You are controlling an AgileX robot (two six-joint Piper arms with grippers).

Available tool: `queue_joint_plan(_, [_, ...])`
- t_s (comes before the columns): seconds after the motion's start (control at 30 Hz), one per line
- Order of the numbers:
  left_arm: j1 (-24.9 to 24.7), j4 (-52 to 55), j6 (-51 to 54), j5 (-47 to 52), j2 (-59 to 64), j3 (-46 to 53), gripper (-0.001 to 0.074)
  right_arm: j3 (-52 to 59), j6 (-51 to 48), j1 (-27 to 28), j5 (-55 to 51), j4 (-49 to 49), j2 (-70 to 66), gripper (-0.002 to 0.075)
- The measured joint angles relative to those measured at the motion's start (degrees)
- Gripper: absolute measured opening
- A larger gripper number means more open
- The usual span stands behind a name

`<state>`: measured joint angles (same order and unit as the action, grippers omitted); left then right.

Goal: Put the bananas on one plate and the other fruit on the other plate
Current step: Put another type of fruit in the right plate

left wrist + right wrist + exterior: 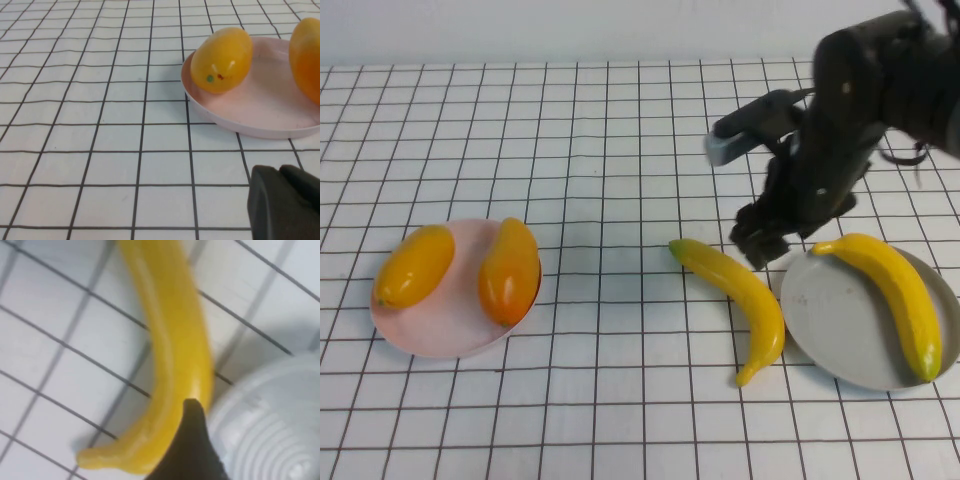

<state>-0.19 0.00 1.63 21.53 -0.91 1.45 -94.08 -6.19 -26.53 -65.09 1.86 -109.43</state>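
One banana [892,295] lies on the grey-blue plate [840,330] at the right. The second banana [740,300] lies on the table just left of that plate, touching or nearly touching its rim. It also shows in the right wrist view [172,355], beside the plate [270,425]. Two mangoes [415,265] [510,270] lie on the pink plate [440,325] at the left. My right gripper [760,243] hovers open and empty over the gap between the loose banana and the grey-blue plate. My left gripper [287,202] is shut and empty, low beside the pink plate [250,107].
The table is a white surface with a black grid. The right arm [860,110] reaches in from the far right. The far half and the front strip of the table hold nothing.
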Motion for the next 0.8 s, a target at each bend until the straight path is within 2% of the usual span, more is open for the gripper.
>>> queue_joint_plan(0.17, [0.0,0.0,0.0,0.0,0.0,0.0,-0.0003,0.0,-1.1,-5.3,6.1,-0.3,-4.0,0.0489])
queue_joint_plan(0.63, [0.0,0.0,0.0,0.0,0.0,0.0,-0.0003,0.0,-1.1,-5.4,7.9,4.8,-10.8,0.0485])
queue_joint_plan(0.8, [0.0,0.0,0.0,0.0,0.0,0.0,-0.0003,-0.8,-1.1,-5.4,8.4,4.9,-10.8,0.042])
